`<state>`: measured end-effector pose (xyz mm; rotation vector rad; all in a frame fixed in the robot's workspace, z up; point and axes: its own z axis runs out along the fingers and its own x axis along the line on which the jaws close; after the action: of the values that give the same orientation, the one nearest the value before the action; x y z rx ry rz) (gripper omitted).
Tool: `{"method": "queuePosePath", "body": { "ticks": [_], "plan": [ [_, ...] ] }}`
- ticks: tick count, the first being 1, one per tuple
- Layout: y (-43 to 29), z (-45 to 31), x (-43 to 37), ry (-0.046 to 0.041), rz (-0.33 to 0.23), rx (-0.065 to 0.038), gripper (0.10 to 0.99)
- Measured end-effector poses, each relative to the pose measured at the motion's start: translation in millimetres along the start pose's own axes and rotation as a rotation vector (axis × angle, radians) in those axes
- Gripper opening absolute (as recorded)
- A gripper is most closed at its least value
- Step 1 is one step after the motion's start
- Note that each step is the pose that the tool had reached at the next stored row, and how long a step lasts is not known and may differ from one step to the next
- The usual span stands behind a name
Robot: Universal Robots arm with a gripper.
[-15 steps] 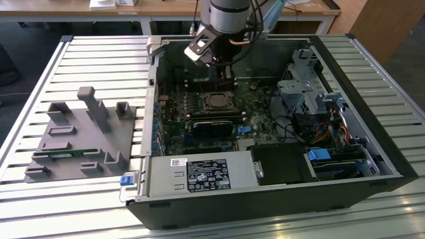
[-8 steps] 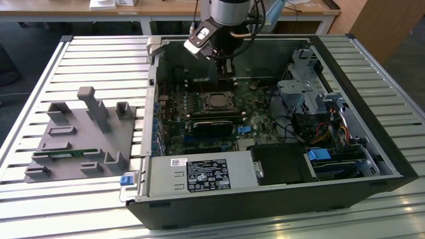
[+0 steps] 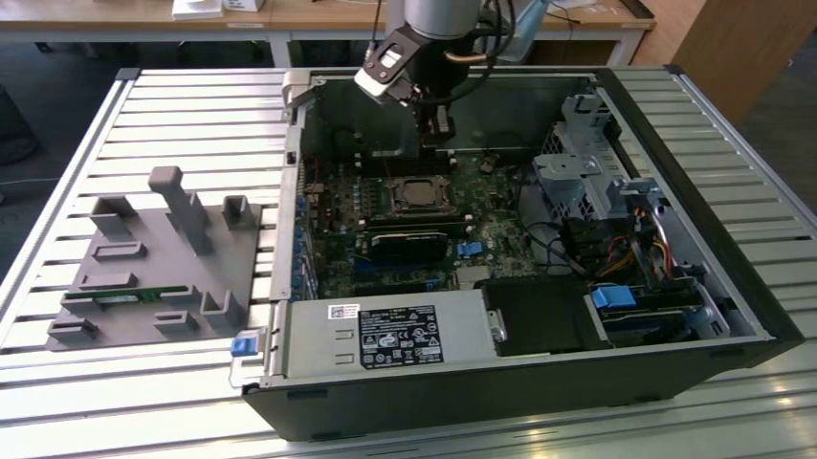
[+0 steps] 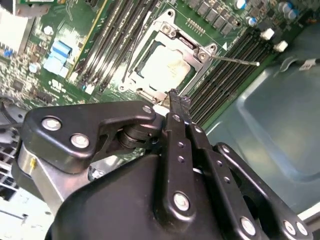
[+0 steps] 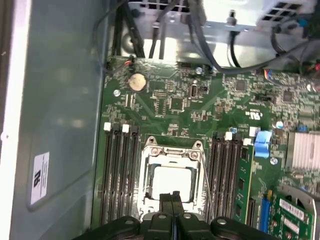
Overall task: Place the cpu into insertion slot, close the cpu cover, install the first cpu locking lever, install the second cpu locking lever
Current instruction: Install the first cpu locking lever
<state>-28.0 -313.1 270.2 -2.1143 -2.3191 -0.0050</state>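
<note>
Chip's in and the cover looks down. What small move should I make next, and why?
Probably shift the shut tool sideways onto the loose lever to press it down. The cover already lies over the chip, but that rod sticks out free, apparently unlatched.

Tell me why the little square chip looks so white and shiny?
In the second wrist view, light bounces off the chip's metal top and washes it nearly white; in the first wrist view the chip glares pale too, and the bare metal panel is blown out bright; in the exterior view the chip looks dull grey, without glare.
</note>
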Motion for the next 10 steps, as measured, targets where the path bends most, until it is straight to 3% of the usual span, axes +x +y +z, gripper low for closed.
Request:
{"method": "queuePosePath", "body": {
  "ticks": [10],
  "plan": [
    [0.0,0.3,0.0,-0.0001,-0.181,0.001,0.118]
  ]
}}
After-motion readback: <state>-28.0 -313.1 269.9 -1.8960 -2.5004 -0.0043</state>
